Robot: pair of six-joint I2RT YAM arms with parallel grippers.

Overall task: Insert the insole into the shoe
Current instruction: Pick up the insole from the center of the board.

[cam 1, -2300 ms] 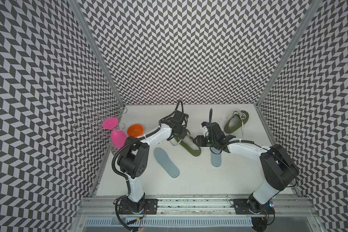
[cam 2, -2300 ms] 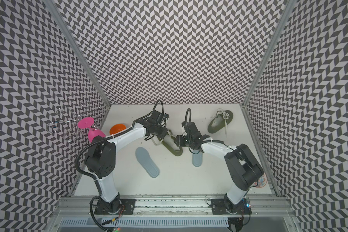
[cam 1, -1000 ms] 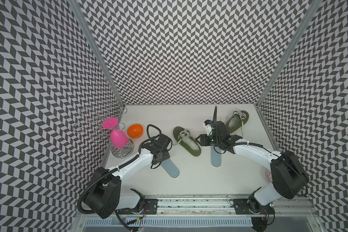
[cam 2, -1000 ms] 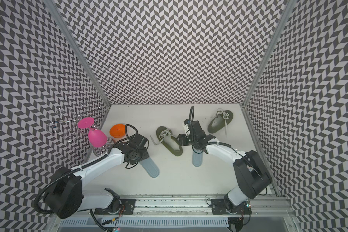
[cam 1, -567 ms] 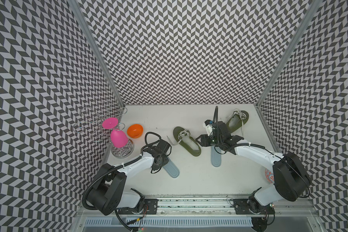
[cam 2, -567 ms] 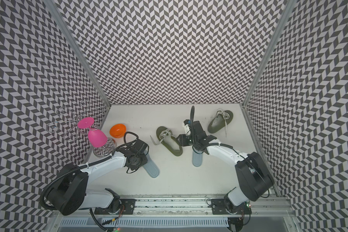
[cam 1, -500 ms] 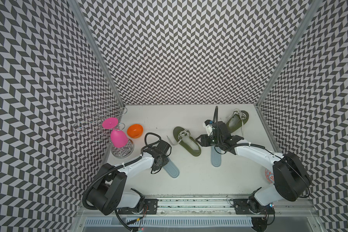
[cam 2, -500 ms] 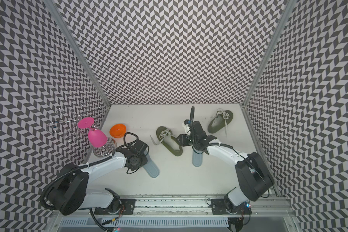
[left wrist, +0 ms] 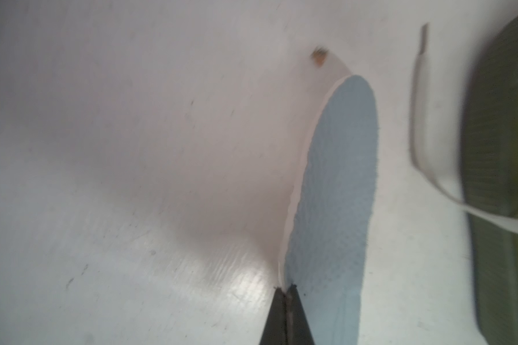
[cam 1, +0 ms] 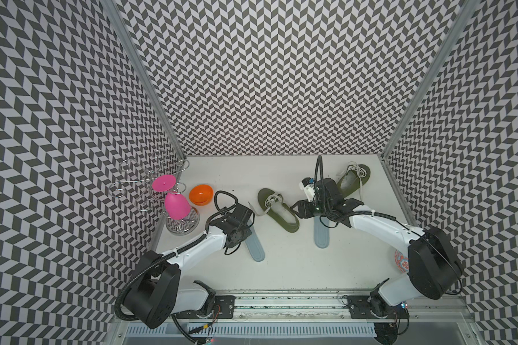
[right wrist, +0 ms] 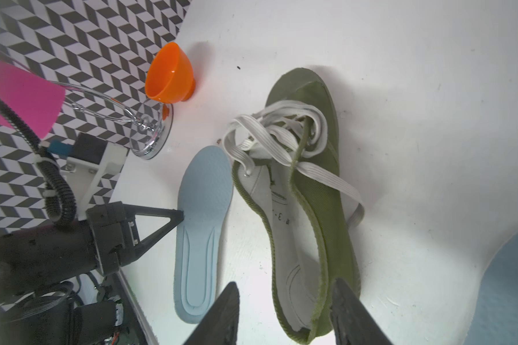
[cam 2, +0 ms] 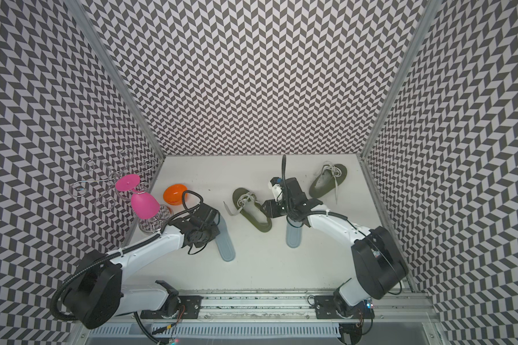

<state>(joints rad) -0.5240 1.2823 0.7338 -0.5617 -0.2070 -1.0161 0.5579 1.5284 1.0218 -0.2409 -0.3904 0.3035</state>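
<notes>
As the left gripper (left wrist: 285, 289), wide a second ago, now pinches shut on the edge of the insole (left wrist: 335, 194) lying just beside the shoe (cam 1: 277, 213), lifting can likely begin; the right gripper (right wrist: 285, 283) hovers above the shoe near its heel, jaws part-open

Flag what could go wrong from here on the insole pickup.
1. The left pincer is shut right at the rim of the insole. So thin a bite could slip on the lift, or may have missed.
2. A loose lace of the shoe lies beside that insole and could snag it.
3. The right pincer hangs part-open above the shoe, so the unheld shoe may slide.
</notes>
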